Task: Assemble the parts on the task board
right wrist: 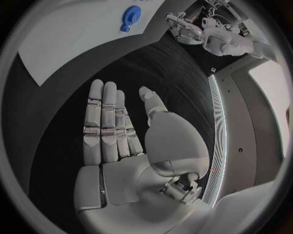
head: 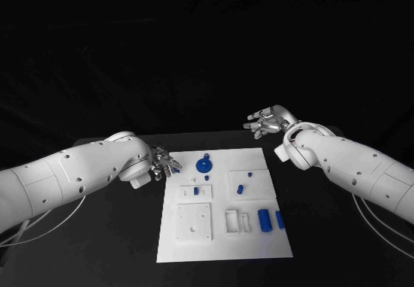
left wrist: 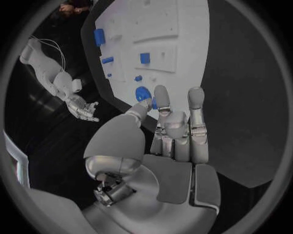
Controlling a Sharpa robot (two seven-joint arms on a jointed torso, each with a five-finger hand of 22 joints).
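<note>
The white task board (head: 222, 236) lies mid-table and also appears in the left wrist view (left wrist: 177, 19) and the right wrist view (right wrist: 67, 39). On it are a round blue gear-like part (head: 204, 165) (left wrist: 141, 91) (right wrist: 131, 13), small blue blocks (head: 197, 191) (head: 240, 189) and two blue cylinders (head: 265, 219). My left hand (head: 161, 165) (left wrist: 174, 131) is at the board's far left edge. It pinches a small blue piece (head: 175, 170) (left wrist: 151, 102) between thumb and a finger. My right hand (head: 269, 121) (right wrist: 116, 131) hovers beyond the board's far right corner, fingers straight, holding nothing.
The black table (head: 328, 239) runs around the board on every side. White raised fixtures (head: 194, 222) (head: 234, 220) stand on the board's near half. My right forearm (head: 345, 164) slants over the table right of the board.
</note>
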